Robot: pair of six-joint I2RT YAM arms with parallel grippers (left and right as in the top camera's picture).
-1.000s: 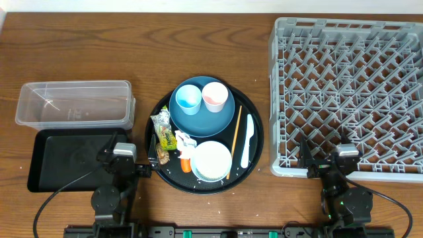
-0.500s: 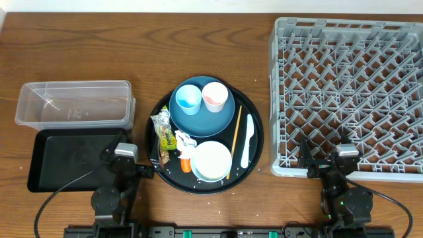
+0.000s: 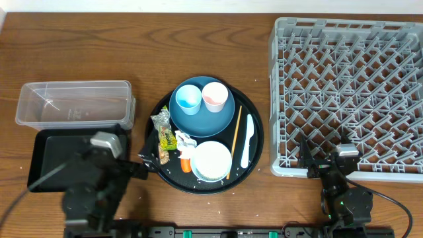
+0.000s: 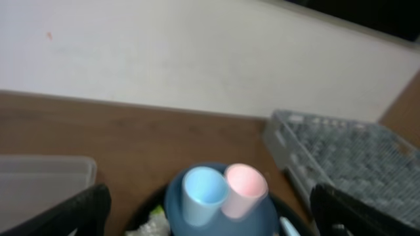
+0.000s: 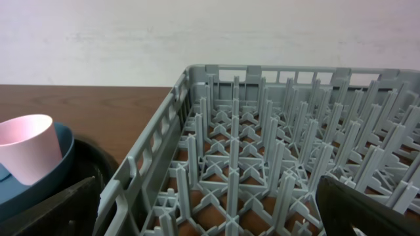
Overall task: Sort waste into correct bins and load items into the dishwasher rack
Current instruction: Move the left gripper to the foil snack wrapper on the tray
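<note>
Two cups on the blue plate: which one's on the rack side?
The pink cup, on the right of the dark-blue plate, toward the dishwasher rack; the light-blue cup stands left of it.

The dark-blue plate [image 3: 201, 123] carries the light-blue cup [image 3: 188, 99] and the pink cup [image 3: 215, 96], both upright and side by side. On the robot's side of the plate sits the white bowl [image 3: 211, 160], mouth up. The thin chopstick [image 3: 234, 142] and the white plastic utensil [image 3: 247, 140] lie lengthwise to the bowl's right. The green-yellow wrapper [image 3: 163, 132], white tissue [image 3: 184, 140] and orange carrot piece [image 3: 186, 162] cluster on the bowl's left. The clear tub [image 3: 73, 84] and the black tray [image 3: 53, 149] lie next to each other at far left. The grey rack [image 3: 273, 92] stands at right.
</note>
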